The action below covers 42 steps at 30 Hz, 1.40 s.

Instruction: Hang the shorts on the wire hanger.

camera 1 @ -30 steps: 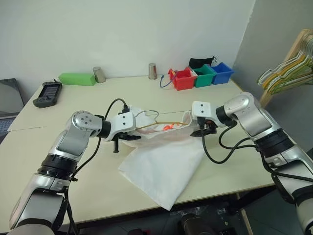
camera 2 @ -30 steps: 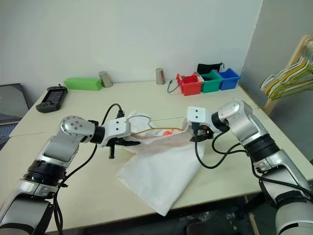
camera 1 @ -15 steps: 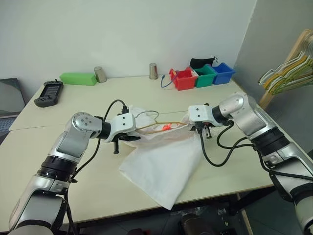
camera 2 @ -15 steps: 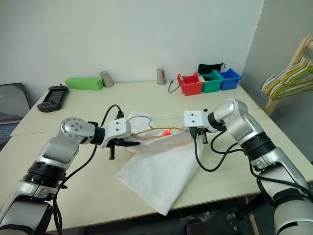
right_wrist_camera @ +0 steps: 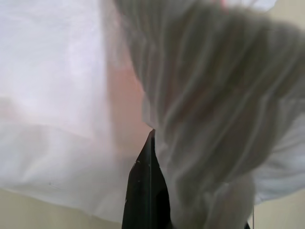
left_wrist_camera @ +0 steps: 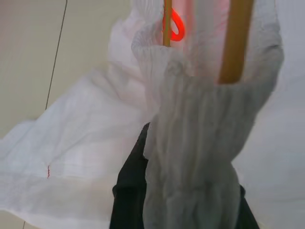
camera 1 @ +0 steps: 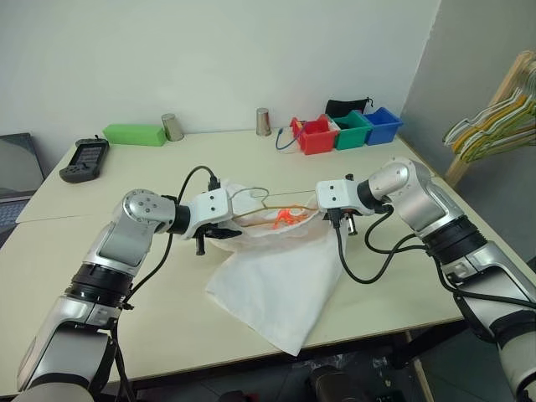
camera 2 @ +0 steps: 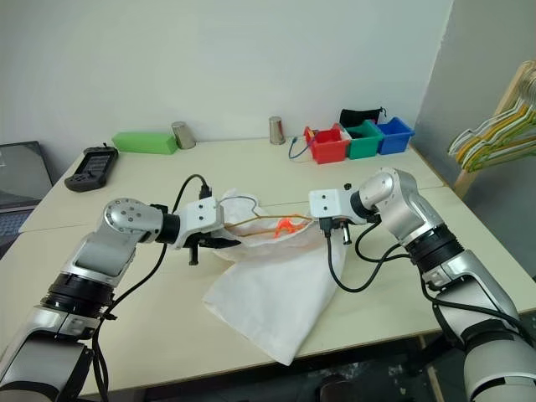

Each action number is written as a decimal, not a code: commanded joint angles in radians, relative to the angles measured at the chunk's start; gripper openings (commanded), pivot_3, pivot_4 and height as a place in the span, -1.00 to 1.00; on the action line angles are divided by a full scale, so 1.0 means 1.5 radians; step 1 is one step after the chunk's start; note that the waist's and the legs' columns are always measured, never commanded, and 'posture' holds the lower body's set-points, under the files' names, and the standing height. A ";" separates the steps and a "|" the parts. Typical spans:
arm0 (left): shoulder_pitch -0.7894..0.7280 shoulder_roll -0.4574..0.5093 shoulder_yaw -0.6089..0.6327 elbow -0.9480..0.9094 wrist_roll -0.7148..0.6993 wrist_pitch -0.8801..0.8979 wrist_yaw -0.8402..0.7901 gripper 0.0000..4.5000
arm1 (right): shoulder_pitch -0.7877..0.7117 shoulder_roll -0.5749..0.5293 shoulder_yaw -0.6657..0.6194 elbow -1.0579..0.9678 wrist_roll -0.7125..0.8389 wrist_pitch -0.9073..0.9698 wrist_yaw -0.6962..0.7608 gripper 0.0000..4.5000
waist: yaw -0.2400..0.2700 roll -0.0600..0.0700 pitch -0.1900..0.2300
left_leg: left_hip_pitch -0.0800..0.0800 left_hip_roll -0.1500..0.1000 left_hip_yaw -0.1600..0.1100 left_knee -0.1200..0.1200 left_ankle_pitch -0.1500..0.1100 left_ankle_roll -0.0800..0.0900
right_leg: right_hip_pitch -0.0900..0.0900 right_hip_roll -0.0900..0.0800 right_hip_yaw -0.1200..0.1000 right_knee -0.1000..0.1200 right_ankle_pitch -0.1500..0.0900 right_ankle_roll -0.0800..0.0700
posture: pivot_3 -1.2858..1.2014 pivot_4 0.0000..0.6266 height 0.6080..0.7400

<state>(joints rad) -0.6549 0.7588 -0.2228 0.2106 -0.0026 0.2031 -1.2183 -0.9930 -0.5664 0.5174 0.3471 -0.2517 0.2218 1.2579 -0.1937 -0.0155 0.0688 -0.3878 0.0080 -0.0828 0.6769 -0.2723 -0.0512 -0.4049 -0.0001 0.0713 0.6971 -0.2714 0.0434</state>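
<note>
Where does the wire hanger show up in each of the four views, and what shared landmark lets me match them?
Left eye: wire hanger at centre, between the two arms, inside the shorts.
Right eye: centre, same spot.
Left wrist: two tan rods at the top.
Right wrist: I cannot make it out behind the fabric.
Landmark: the orange piece by the wire.

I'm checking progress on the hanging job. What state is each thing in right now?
shorts: crumpled on the table, waistband end lifted, gathered over both grippers.
wire hanger: lying inside the waistband, hook poking out.
left gripper: at the waistband, fabric bunched over its fingers.
right gripper: shut on the shorts' other waistband end.
red, green and blue bins: upright in a row.
</note>
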 commanded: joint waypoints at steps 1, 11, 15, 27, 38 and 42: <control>-0.028 0.010 0.036 0.000 -0.023 -0.010 -0.005 -0.26 | -0.008 -0.001 -0.038 -0.014 0.012 0.017 -0.012 -1.00 | 0.000 0.000 0.000 | 0.000 0.000 0.000 0.000 0.000 0.000 | 0.000 0.000 0.000 0.000 0.000 0.000 | -0.05 -1.00 1.00; -0.061 0.089 0.112 -0.004 -0.119 0.026 -0.093 0.61 | 0.060 -0.024 -0.090 -0.062 0.043 0.089 -0.029 -1.00 | 0.000 0.000 0.000 | 0.000 0.000 0.000 0.000 0.000 0.000 | 0.000 0.000 0.000 0.000 0.000 0.000 | -0.04 -1.00 1.00; -0.086 0.106 0.153 0.001 -0.167 0.103 -0.094 0.96 | 0.102 -0.026 -0.118 -0.087 0.062 0.134 -0.044 -1.00 | 0.002 0.000 0.000 | 0.000 0.000 0.000 0.000 0.000 0.000 | 0.000 0.000 0.000 0.000 0.000 0.000 | -0.05 -1.00 1.00; -0.028 0.003 0.202 -0.140 -0.254 0.210 0.049 0.99 | 0.311 -0.075 -0.247 -0.388 0.142 0.395 -0.127 -1.00 | 0.021 -0.001 0.000 | -0.001 0.000 0.000 0.001 0.000 0.000 | 0.001 0.000 0.000 0.000 -0.001 0.001 | -0.09 -1.00 1.00; -0.007 -0.140 0.139 -0.214 -0.305 0.268 0.124 0.99 | 0.493 0.029 -0.438 -0.757 0.193 0.793 -0.316 -1.00 | -0.004 0.000 -0.003 | 0.000 0.000 0.001 0.001 0.000 0.000 | 0.001 0.001 -0.001 0.000 -0.001 0.001 | -0.25 -1.00 1.00; -0.027 -0.169 0.109 -0.182 -0.296 0.245 0.110 0.99 | 0.533 0.059 -0.497 -0.845 0.197 0.896 -0.359 -1.00 | -0.037 0.003 -0.005 | -0.001 0.000 0.002 0.001 0.000 0.000 | 0.001 0.001 0.000 -0.001 -0.001 0.002 | -0.30 -0.98 1.00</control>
<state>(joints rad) -0.6581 0.5190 -0.0526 -0.0684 -0.4389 0.5977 -1.0423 -0.1907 -0.4844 -0.1643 -0.8362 0.0383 1.5033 0.7558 -0.2493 -0.0113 0.0608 -0.3889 0.0072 -0.0787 0.6777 -0.2725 -0.0514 -0.4035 0.0007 0.0714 0.6961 -0.2733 0.0463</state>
